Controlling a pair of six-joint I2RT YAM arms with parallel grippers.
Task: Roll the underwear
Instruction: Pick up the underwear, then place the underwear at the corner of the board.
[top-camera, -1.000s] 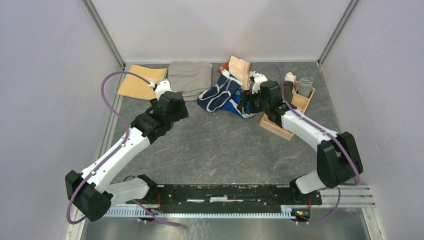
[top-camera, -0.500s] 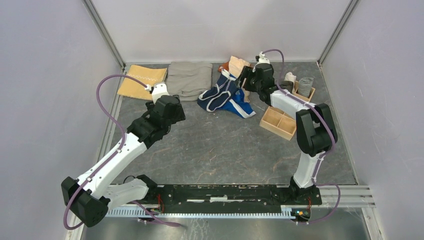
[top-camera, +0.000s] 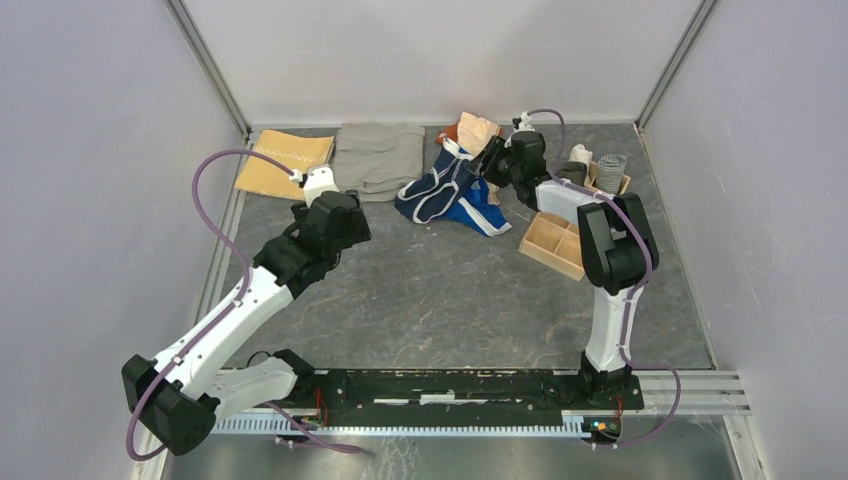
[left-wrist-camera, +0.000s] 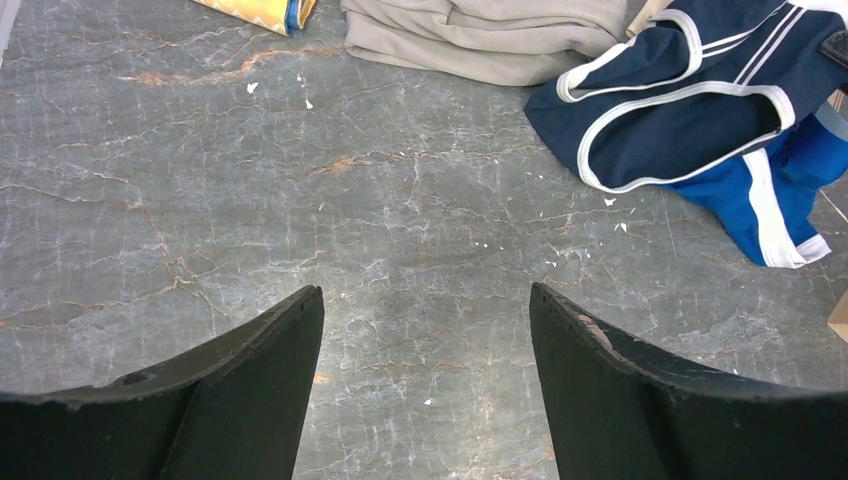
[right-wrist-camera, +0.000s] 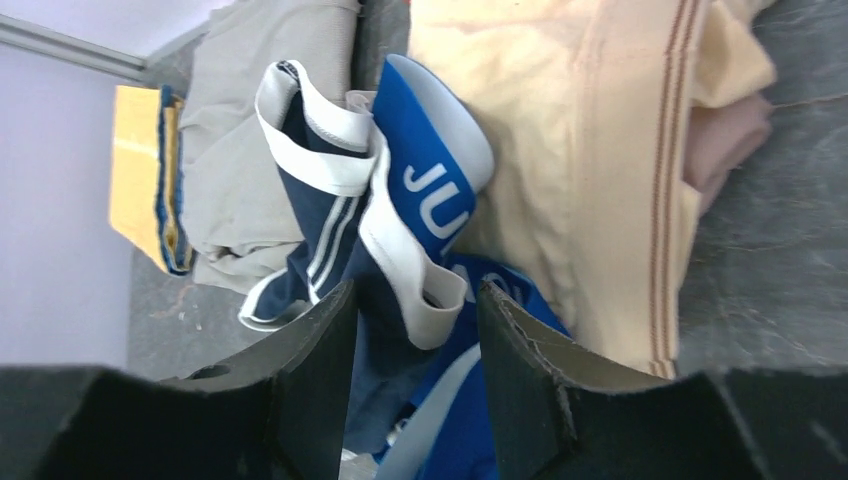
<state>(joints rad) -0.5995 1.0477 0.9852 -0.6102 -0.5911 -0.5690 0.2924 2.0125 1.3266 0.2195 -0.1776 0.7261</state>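
Note:
The underwear lies in a heap at the back: a navy pair with white trim (top-camera: 437, 187) (left-wrist-camera: 660, 110), a bright blue pair (top-camera: 487, 215) (left-wrist-camera: 780, 190) and a peach pair (top-camera: 478, 133) (right-wrist-camera: 570, 150). My right gripper (top-camera: 492, 160) (right-wrist-camera: 415, 295) has reached into the heap. Its jaws stand apart around the navy pair's white-edged band (right-wrist-camera: 430, 190), with a gap still showing on both sides. My left gripper (top-camera: 352, 218) (left-wrist-camera: 427, 300) hovers wide open over bare table, left of the navy pair, holding nothing.
A folded mustard-yellow cloth (top-camera: 285, 162) and a folded grey-khaki cloth (top-camera: 380, 157) lie at the back left. At the right stands a wooden compartment tray (top-camera: 556, 245), and behind it a wooden box with rolled pieces (top-camera: 605, 175). Walls enclose the table.
My right arm swung from the wooden tray up to the heap at the back, and its jaws narrowed. The left arm drew back slightly to the left.

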